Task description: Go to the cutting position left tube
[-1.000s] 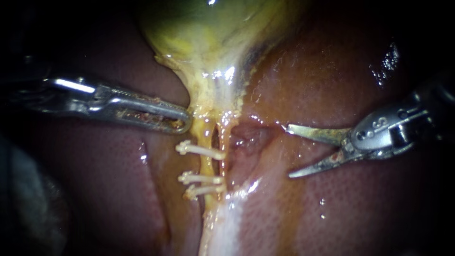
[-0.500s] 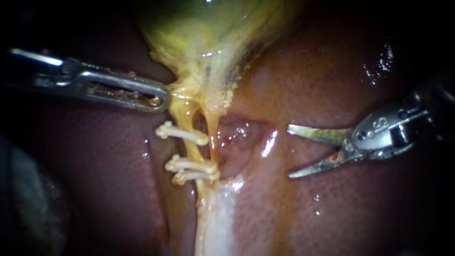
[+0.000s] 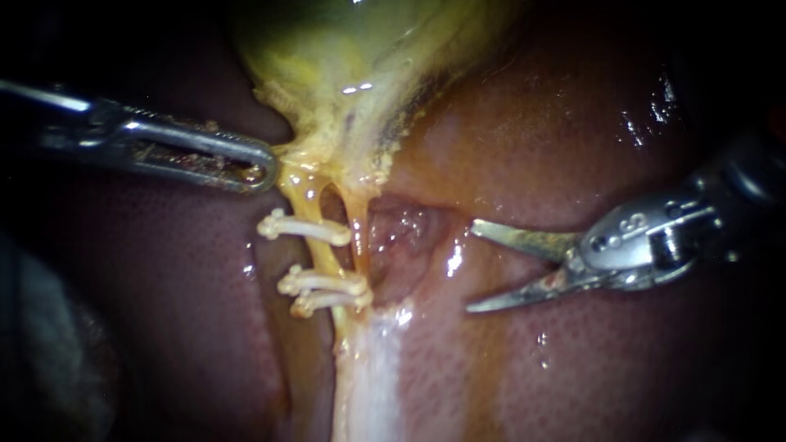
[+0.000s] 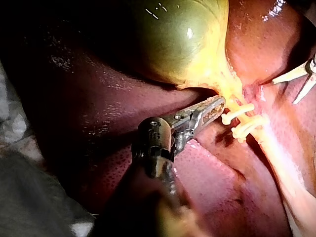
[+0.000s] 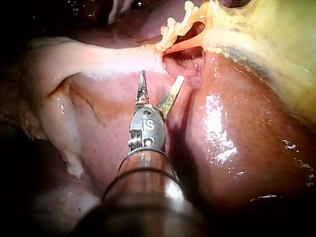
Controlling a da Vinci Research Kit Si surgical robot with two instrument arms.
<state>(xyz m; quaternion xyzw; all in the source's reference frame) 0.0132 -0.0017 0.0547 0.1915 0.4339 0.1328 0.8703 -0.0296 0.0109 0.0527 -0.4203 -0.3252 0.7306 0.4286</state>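
The liver point(image 3: 573, 147) lay broad and wet beneath everything, with the gallbladder point(image 3: 352, 49) resting on it. The left instrument point(image 3: 260, 170) appeared to have its jaws clamped on the gallbladder's neck, holding the strands below taut. The right instrument point(image 3: 471, 268) hovered with its blades apart, near the tubes but clear of them. The left tube point(image 3: 324, 255) ran down from that neck (thin, soft, slick, probably easy to tear) and carried three clips point(image 3: 323, 282). The bare stretch between the upper clip and the lower pair looked the place to close on.
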